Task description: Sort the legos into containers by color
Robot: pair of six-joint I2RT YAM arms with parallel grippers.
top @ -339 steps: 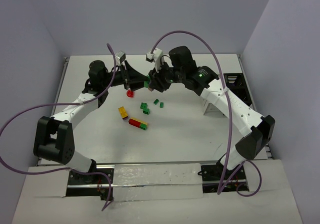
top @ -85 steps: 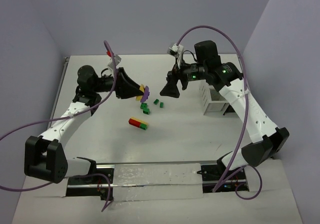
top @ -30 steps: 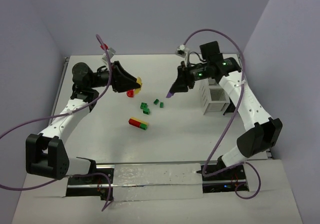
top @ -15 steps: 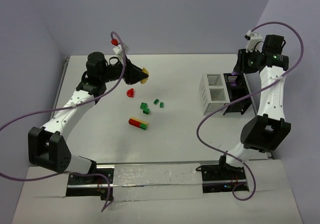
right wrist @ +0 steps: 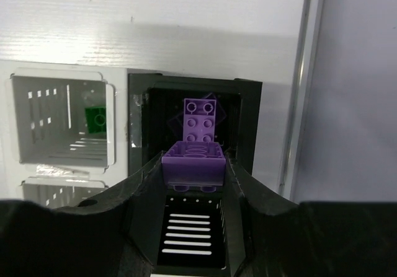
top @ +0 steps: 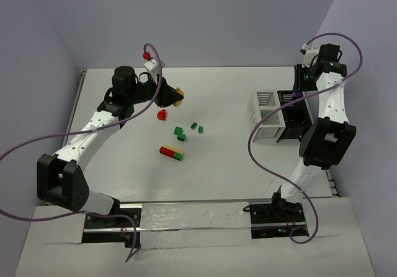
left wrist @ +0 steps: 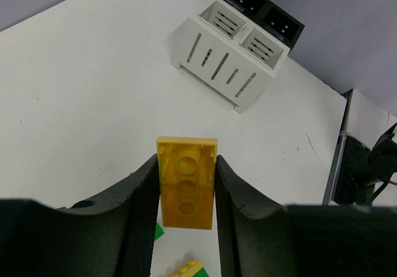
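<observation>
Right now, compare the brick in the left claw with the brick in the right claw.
The left claw holds a yellow brick; the right claw holds a purple brick. The yellow brick hangs over open table, away from the white slatted box; the purple brick hangs over the black tray, which already contains another purple piece. Both are clamped between claw fingers.
</observation>
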